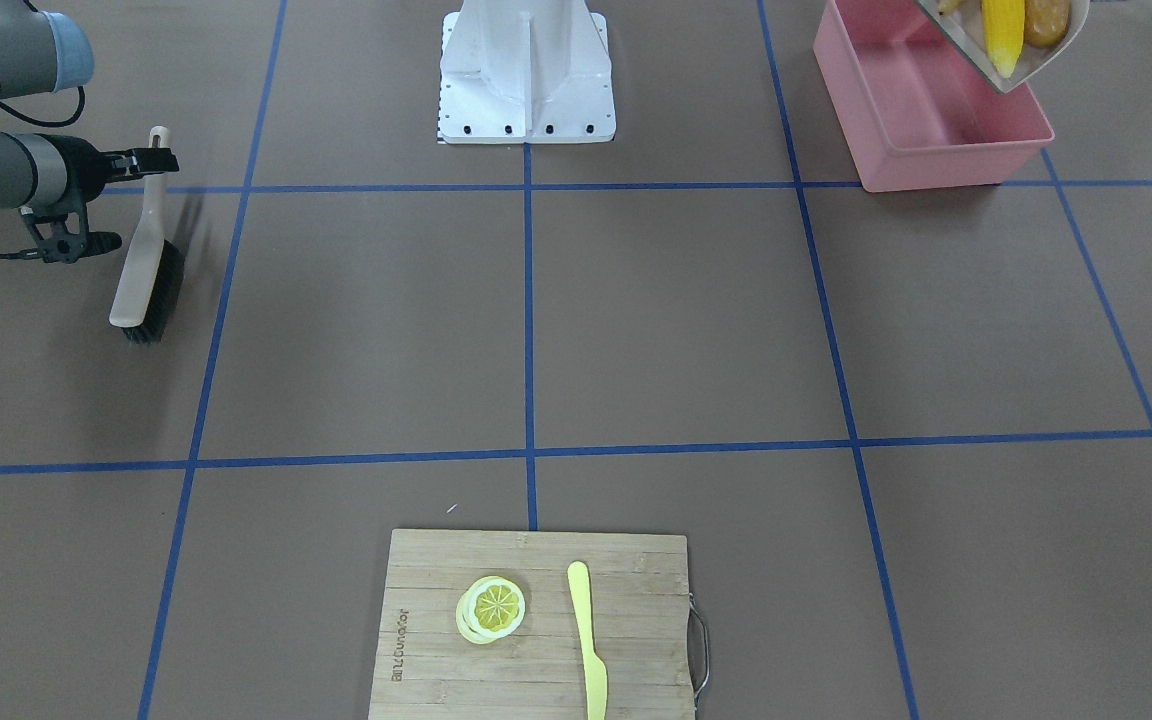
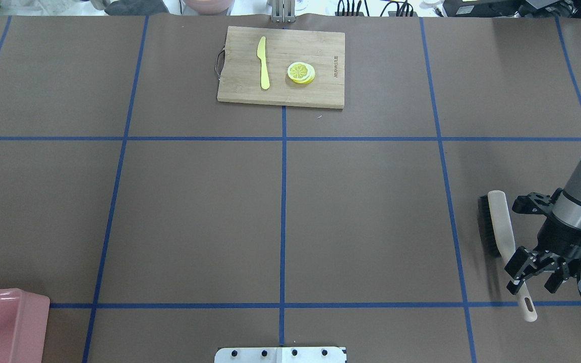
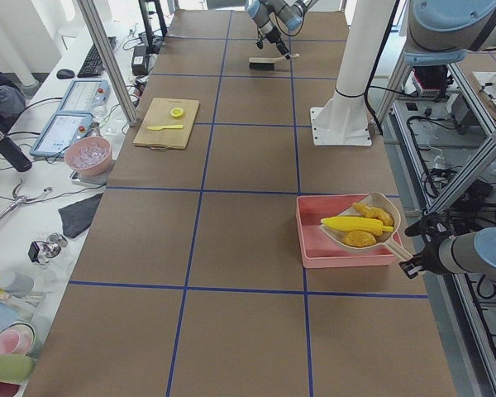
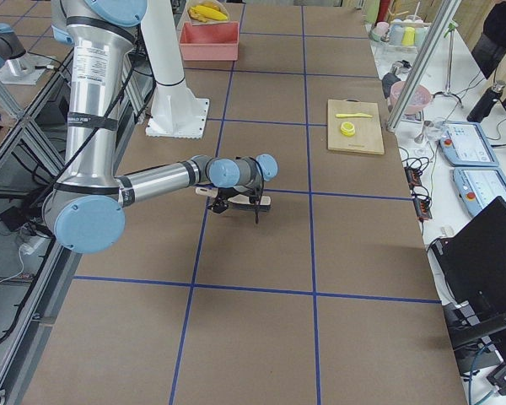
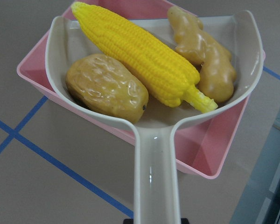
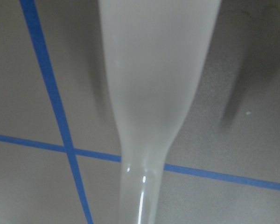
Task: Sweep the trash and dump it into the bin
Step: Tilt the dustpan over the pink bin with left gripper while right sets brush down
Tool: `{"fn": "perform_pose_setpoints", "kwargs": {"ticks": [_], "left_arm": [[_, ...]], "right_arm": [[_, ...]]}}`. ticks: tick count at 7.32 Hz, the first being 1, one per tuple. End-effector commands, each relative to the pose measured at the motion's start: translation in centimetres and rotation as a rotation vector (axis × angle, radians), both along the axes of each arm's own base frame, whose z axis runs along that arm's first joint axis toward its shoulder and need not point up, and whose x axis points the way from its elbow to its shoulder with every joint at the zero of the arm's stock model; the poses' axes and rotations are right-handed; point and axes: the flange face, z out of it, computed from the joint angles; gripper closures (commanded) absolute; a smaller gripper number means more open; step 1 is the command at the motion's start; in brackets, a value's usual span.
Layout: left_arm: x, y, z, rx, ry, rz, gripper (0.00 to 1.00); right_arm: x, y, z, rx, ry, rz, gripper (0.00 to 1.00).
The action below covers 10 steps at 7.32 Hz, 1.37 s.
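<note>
The left gripper point(image 3: 413, 263) held the dustpan point(image 5: 155, 158) by the end of its handle. From its own wrist only a dark sliver of it showed, tight against both sides of the handle. Out ahead of that gripper, the pan hung over the bin point(image 5: 210, 149), which sat on the table point(image 2: 194, 217) just below and beyond it. All the trash was in the pan. The corn point(image 5: 140, 53) lay slantwise down the middle, its stalk end pointing back toward the gripper. The potato point(image 5: 107, 86) was pressed against one side of it and the ginger point(image 5: 207, 56) against the other. I saw none of it in the bin.

The right gripper point(image 1: 158, 161), well apart from all that, was wide open around the brush point(image 1: 141, 270) near the handle's tip. The brush head reached away from the fingers, bristles turned sideways. Its shadows fell apart from it on the table.

Far from both grippers, at the opposite edge of the table, a board point(image 2: 240, 85) carried a knife point(image 2: 263, 63) and a lemon slice point(image 2: 301, 72) lying side by side, not touching.
</note>
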Motion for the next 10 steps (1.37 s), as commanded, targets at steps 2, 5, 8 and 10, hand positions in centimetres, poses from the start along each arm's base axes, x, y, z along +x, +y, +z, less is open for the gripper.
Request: {"fn": "perform_pose_setpoints", "kwargs": {"ticks": [2,5,8,10], "left_arm": [[0.3,-1.1,-2.1,0.002,-0.057,0.06,0.83],[0.8,-3.4,-3.7,0.017,-0.144,0.114,0.83],[0.9,-5.3,-4.0,0.039,-0.243,0.175,0.83],[1.0,-6.1,-4.2,0.048,-0.285,0.215,0.83]], "right_arm": [[2.2,-1.5,-0.4,-0.004,-0.005,0.062,0.0],[10.0,-7.6,-1.8,0.06,-0.018,0.282,0.0],[16.4,-13.0,-3.6,0.307,0.174,0.427,0.0],[18.8,-15.6,-4.6,0.444,0.304,0.48,0.0]]}}
